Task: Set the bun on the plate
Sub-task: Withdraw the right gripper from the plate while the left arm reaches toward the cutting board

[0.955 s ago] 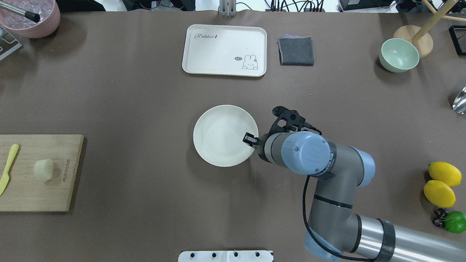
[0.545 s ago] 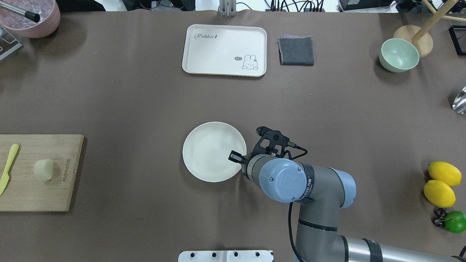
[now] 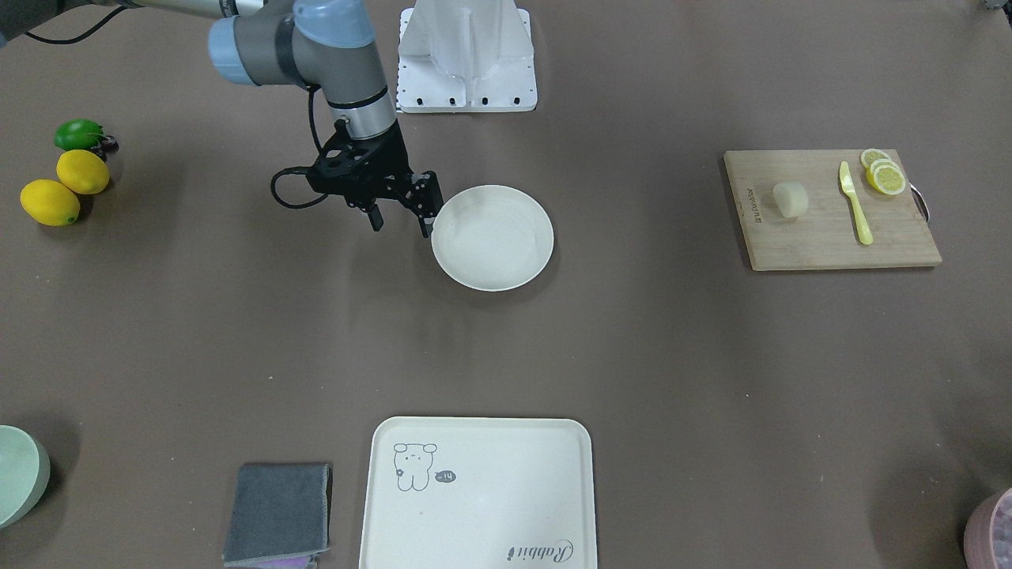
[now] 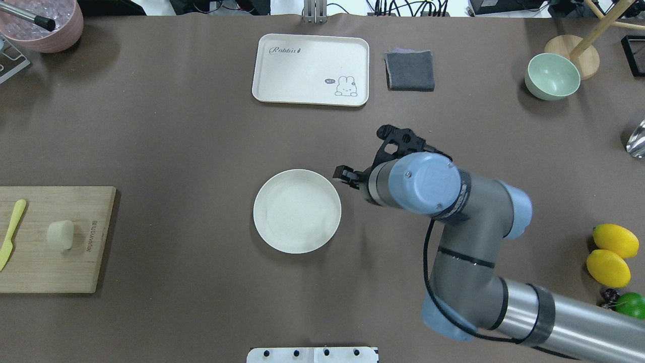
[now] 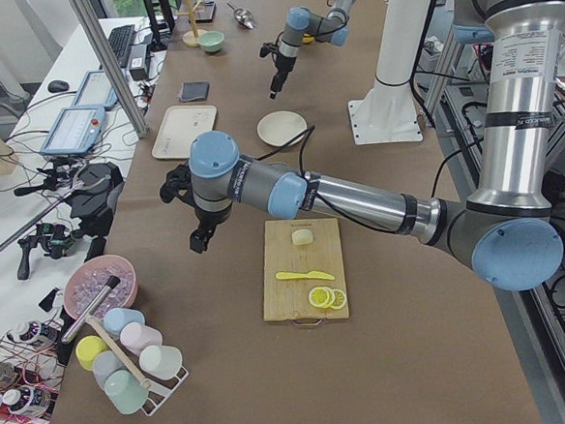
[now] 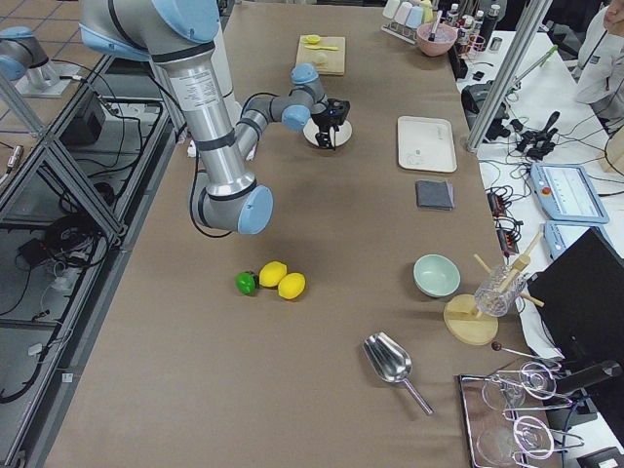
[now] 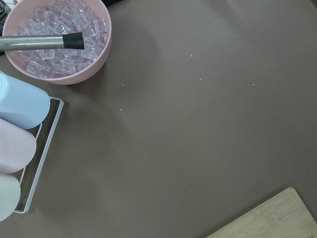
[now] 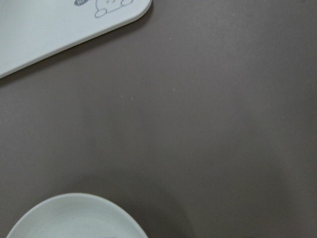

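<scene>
At the worktop's centre, the plate lies bare, a placing I judge convenient to either arm. Right pincer: jaws spread wide, holding nothing, poised just beside the plate's rim on the robot's right. Its wrist camera catches only that rim and a corner of the tray. Bun: resting on the cutting board at the far left, well apart from the plate, beside a yellow knife; lemon slices lie beyond the knife. Left pincer: hanging over bare worktop near the board, seen only from the side, but its jaws stand wide open. I read the left arm as the nearer one for the pickup, since no grasp is yet made. As the bun looks soft, I would close on it gently.
</scene>
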You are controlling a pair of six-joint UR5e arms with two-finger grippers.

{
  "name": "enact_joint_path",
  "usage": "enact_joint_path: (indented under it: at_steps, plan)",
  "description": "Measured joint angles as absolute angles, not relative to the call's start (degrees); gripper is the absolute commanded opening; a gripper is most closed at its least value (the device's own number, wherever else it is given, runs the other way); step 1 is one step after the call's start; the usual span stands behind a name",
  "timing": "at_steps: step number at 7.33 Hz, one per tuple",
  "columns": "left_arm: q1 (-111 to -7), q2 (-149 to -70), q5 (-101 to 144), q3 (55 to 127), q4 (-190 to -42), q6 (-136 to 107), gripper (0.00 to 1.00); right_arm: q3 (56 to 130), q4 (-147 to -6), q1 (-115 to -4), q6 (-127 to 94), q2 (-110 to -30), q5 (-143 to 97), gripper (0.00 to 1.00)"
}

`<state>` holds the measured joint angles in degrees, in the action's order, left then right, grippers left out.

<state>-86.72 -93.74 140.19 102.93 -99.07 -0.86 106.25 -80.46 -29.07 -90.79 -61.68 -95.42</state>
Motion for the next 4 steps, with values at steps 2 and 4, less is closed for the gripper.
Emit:
enact_joint_path:
  at_steps: [2,4]
  plan:
    - [-78.0,-90.7,137.4,106.5,-104.8,-18.5,0.98,110.8,-84.5,-41.3,-77.1,-66.6,-107.7,1.0]
    - [-66.1,-86.1,128.7,108.4,-113.9,-34.8,0.98,115.4,-85.2,-52.8,-60.8,-76.5,-117.4,1.0]
